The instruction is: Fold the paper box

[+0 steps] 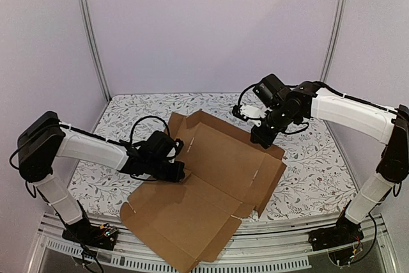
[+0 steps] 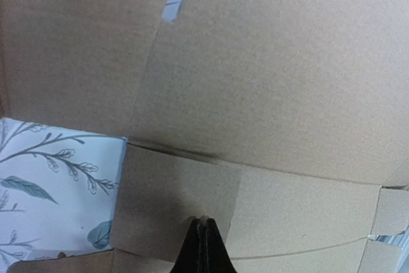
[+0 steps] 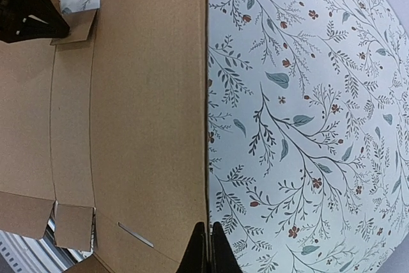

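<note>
One box (image 1: pixel 204 190) lies opened out in the middle of the table (image 1: pixel 319 164), between two arms. Its near corner hangs over the table's front edge, and its far flaps tilt up.

Two grippers are in view, both with their fingers pressed together, the right one's pinching the box's raised far edge. The left gripper (image 1: pixel 181 172) sits at the box's left side, and its wrist view shows its tips (image 2: pixel 203 223) low over a small flap beside the floral cloth (image 2: pixel 51 177). The right gripper (image 1: pixel 259 139) is at the box's far right edge. In its wrist view the tips (image 3: pixel 208 227) meet the line where cardboard (image 3: pixel 128 94) gives way to cloth (image 3: pixel 307 126).

Two narrow slots show in the right wrist view and one in the left, with cloth visible through it.

Both wrist views cut the box off on several sides. In the top view, the left gripper's dark body hides its fingertips and part of the box's left flap.
</note>
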